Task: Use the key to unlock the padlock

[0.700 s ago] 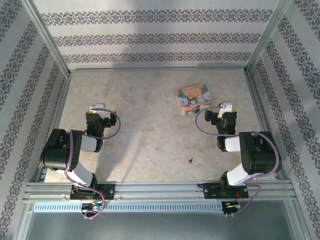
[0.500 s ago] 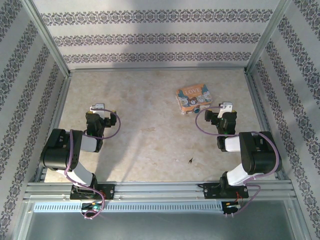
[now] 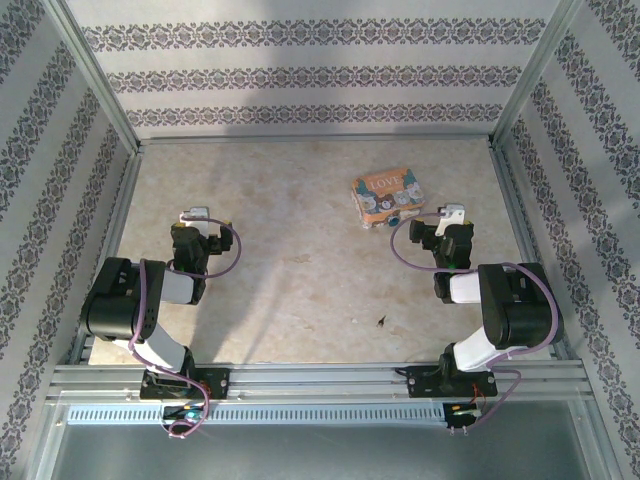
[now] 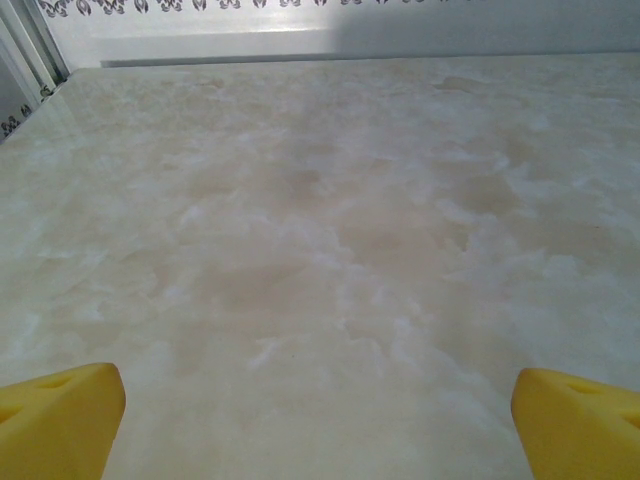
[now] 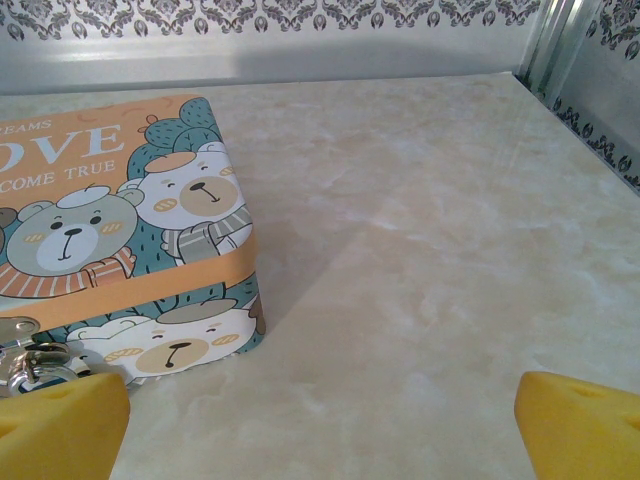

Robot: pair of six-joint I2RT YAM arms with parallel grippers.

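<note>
Jaws wide apart on both left gripper (image 4: 315,425) and right gripper (image 5: 320,425), nothing held. I'd slide the right one left, low, square to the silvery latch (image 5: 20,352) on the LOVE tin (image 5: 120,200).

- right gripper (image 5: 320,432): jaws wide apart, nothing btwn; yellow fingertips (image 5: 62,425) at the view's bottom corners
- tin box (image 5: 130,230) sits flat on table, far-left of gripper; orange lid, closed, w/ "LOVE" lettering; cartoon bears on teal on lid & sides
- padlock (image 5: 26,362): small silvery metal piece on box's near face, left end; partly hidden behind left fingertip; detail unclear
- table (image 5: 430,260): pale marbled top; box shadow falls to the right
- far wall (image 5: 300,15) w/ dark ornamental band; metal frame post (image 5: 555,40) at far-right corner
</note>
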